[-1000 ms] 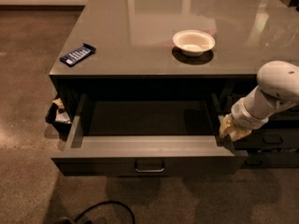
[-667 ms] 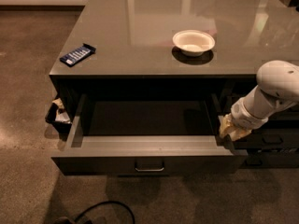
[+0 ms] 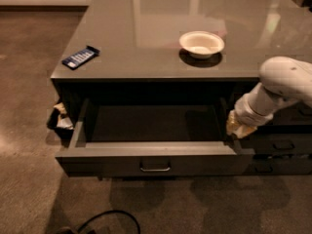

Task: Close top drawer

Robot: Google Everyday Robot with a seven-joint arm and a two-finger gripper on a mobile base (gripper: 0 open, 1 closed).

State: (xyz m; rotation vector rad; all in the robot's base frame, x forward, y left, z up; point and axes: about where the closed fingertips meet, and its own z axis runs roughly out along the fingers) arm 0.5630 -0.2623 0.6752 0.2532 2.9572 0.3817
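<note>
At the front of the grey counter [image 3: 146, 57], the top drawer [image 3: 102, 163] stands pulled well out, with nothing showing in its dark inside and its metal loop pull [image 3: 155, 165] centred on the tall front. My claw [image 3: 240, 126] sits just beside the drawer's right wall, near the front corner; whether it is spread or pressed together I cannot tell. I judge the closing push already begun. The next move calls for keeping the claw at that front corner and going on pressing straight toward the counter so the drawer runs in square. On top, a white bowl [image 3: 201, 44] and a blue packet [image 3: 80, 57] lie well clear. Crumpled litter [image 3: 62, 120] beside the drawer's left wall and a dark cable [image 3: 112, 217] on the floor could interfere.
</note>
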